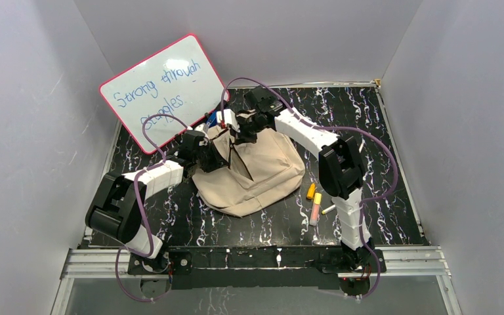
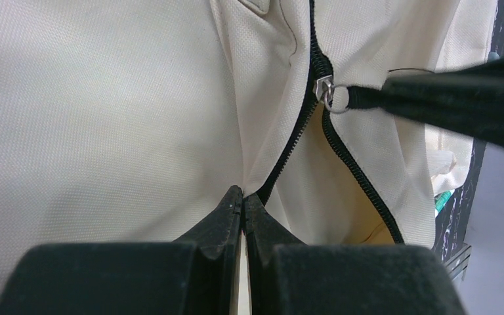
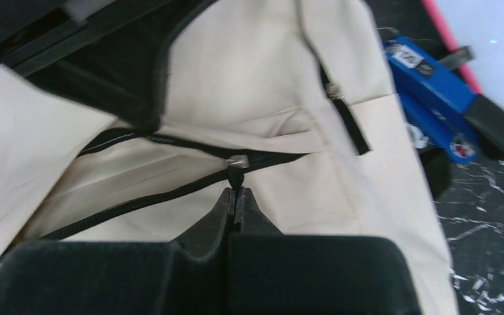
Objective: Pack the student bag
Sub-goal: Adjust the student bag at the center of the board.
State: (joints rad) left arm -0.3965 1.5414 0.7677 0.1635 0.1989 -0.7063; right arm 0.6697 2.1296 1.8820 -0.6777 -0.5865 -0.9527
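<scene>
One student bag (image 1: 256, 177), beige and slumped, lies at the middle of the top view on the dark marbled table (image 1: 394, 164). Its zipper (image 2: 354, 177) is parted along part of its run, with pale lining showing in the gap. The left gripper (image 2: 243, 197) is clenched on the fabric just beside the zipper teeth. The right gripper (image 3: 236, 193) is pinched on the zipper pull (image 3: 237, 172) at the bag's far end.

Packing looks barely begun. An orange marker (image 1: 310, 191), a yellow-and-pink marker (image 1: 315, 209) and a thin white pen (image 1: 328, 209) lie on the table just right of the bag, outside it. A blue tool (image 3: 433, 98), perhaps a stapler, sits by the bag's upper edge. A pink-rimmed whiteboard (image 1: 164, 88) leans in the upper left. Whether anything is inside the bag cannot be told.
</scene>
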